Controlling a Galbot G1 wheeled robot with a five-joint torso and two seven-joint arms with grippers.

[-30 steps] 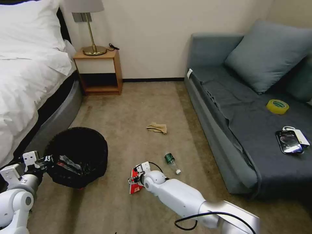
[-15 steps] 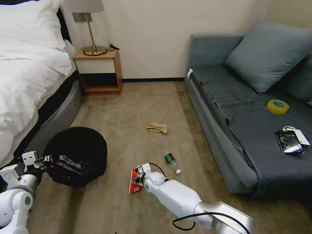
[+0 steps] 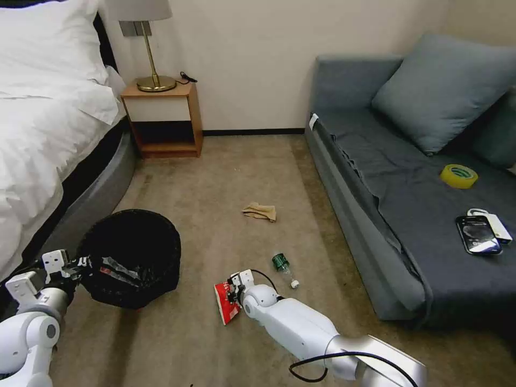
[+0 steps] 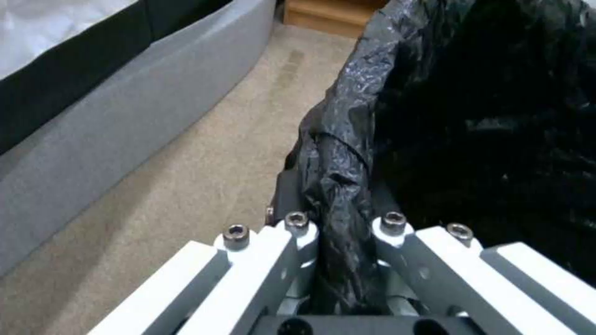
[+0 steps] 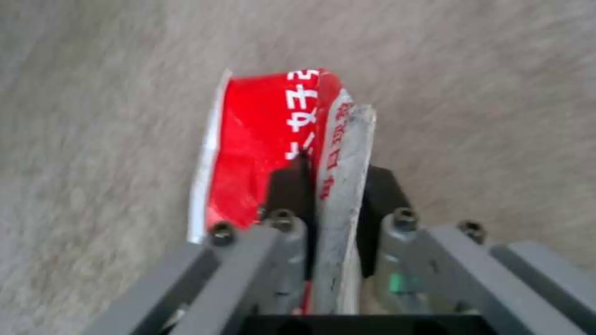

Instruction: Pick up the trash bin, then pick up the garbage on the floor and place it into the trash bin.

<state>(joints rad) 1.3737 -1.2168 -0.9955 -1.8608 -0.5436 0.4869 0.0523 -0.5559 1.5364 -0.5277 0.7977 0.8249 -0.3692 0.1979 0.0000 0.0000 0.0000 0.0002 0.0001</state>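
Observation:
The trash bin [image 3: 131,258], round and lined with a crinkly black bag, sits low at the left by the bed. My left gripper [image 3: 80,264] is shut on its bag-covered rim [image 4: 338,186]. A dark wrapper [image 3: 115,269] with red and white on it lies inside it. My right gripper [image 3: 231,295] is shut on the red-and-white wrapper [image 3: 226,307], pinching a fold [image 5: 338,181] of it just above the carpet. On the floor lie a small green bottle [image 3: 283,267] with a white cap and a crumpled tan paper [image 3: 260,211].
A bed [image 3: 48,134] runs along the left and a wooden nightstand [image 3: 163,115] with a lamp stands at the wall. The grey sofa [image 3: 408,204] on the right carries a yellow tape roll [image 3: 458,176], a black phone [image 3: 477,234] and a white charger [image 3: 497,224].
The red-and-white wrapper is now pinched in my right gripper, which was open before. The bin and my left gripper have moved a little to the right.

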